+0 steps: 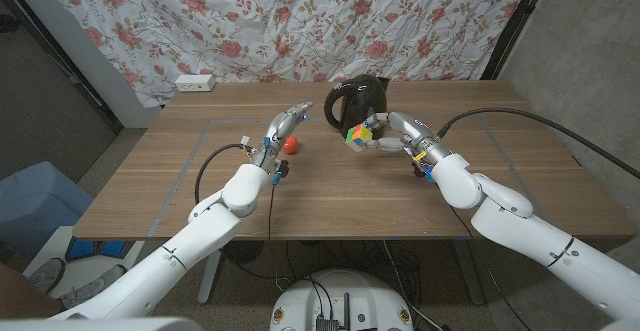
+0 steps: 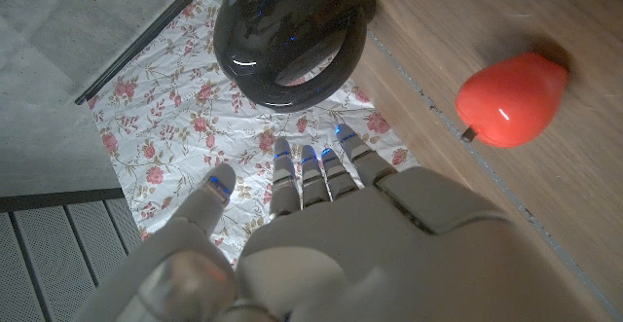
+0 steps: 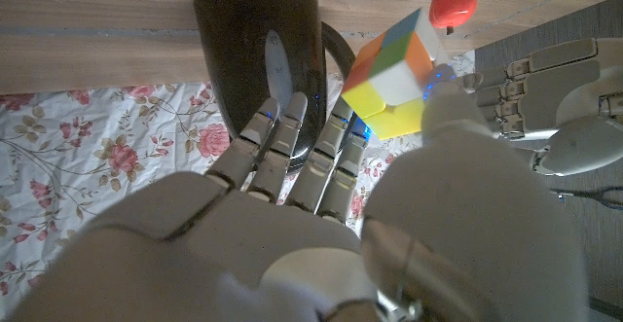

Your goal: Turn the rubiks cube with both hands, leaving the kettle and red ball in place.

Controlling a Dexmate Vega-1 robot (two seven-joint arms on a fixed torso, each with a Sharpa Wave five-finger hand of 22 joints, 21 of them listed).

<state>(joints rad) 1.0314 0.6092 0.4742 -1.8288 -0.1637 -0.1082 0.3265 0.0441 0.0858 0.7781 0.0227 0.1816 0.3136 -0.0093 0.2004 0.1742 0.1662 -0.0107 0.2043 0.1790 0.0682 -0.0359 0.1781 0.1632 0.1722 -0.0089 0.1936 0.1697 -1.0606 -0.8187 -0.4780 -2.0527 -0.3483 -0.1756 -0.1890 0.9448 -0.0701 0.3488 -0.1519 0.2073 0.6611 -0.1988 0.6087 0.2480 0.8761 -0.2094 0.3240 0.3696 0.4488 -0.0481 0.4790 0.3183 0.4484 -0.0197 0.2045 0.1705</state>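
1. A wooden counter point(image 1: 200, 186) stands in front of a hanging cloth point(image 1: 200, 21) printed with red roses, with grey walls to either side; a white power strip point(image 1: 195, 82) lies at the counter's far left edge.
2. The black kettle point(image 1: 358, 99) stands upright at the far middle of the counter, its handle looping out on the left side.
3. The rubiks cube point(image 1: 360, 133) is held up off the wood just in front of the kettle. It is tilted, one corner pointing down, with green, yellow and orange faces showing. Being a cube, it has no long axis to speak of.
4. The right hand point(image 1: 392, 131) holds the cube from the robot's right side. In the right wrist view the thumb tip presses the cube's near edge, while the other fingers point(image 3: 292, 142) reach out toward the kettle behind it.
5. The left hand point(image 1: 285, 126) is raised above the counter to the left of the cube and apart from it, fingers stretched out and spread, holding nothing.
6. The red ball point(image 1: 291, 143) lies on the wood just beside and below the left hand. Whether they touch, I cannot tell. In the left wrist view it looks pear-shaped, with a small dark stem end.
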